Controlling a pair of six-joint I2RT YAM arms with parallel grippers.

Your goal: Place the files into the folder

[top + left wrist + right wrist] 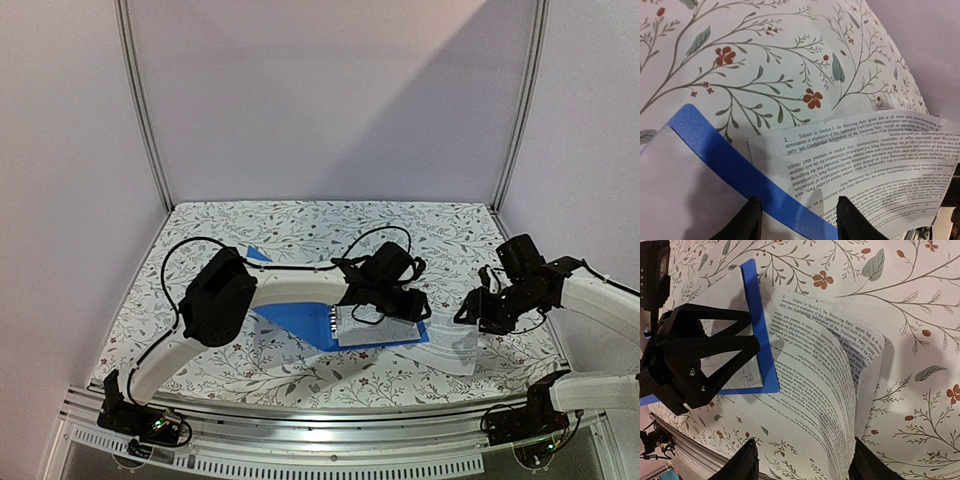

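A: From above, where is the folder?
B: The blue folder (pixel 293 326) lies on the floral cloth (pixel 300 225) at mid-table, partly under the left arm. A white diagram sheet (pixel 378 326) rests on its right part, and the left gripper (pixel 405 308) hangs directly over that sheet.
A: And the files?
B: The files (pixel 455 345) lie on the cloth just right of the folder, touching its right edge. The right gripper (pixel 478 316) is at their far right side (both claws are too small here to read).
A: Left wrist view, then.
B: Its two fingers (pixel 747 222) stand apart with nothing between them. Below the gap runs the folder's blue border (pixel 725 160), with the diagram sheet (pixel 680 190) on one side and the files (pixel 865 170) on the other. There are several pages, fanned a little at the far corner. They meet the blue, but I cannot tell which lies on top.
A: Right wrist?
B: Those fingers (pixel 742 462) are spread wide too. The files (pixel 805 385) lie beneath them, and the top page bows upward, its free edge standing in the gap nearer the right-hand finger. I cannot tell whether it touches that finger. The jaws are too far apart to be pinching it.
A: Is the folder visible there?
B: Yes, its blue edge (pixel 757 325) runs beside the files. The left gripper's black frame hangs over the diagram sheet, whose line drawing shows.
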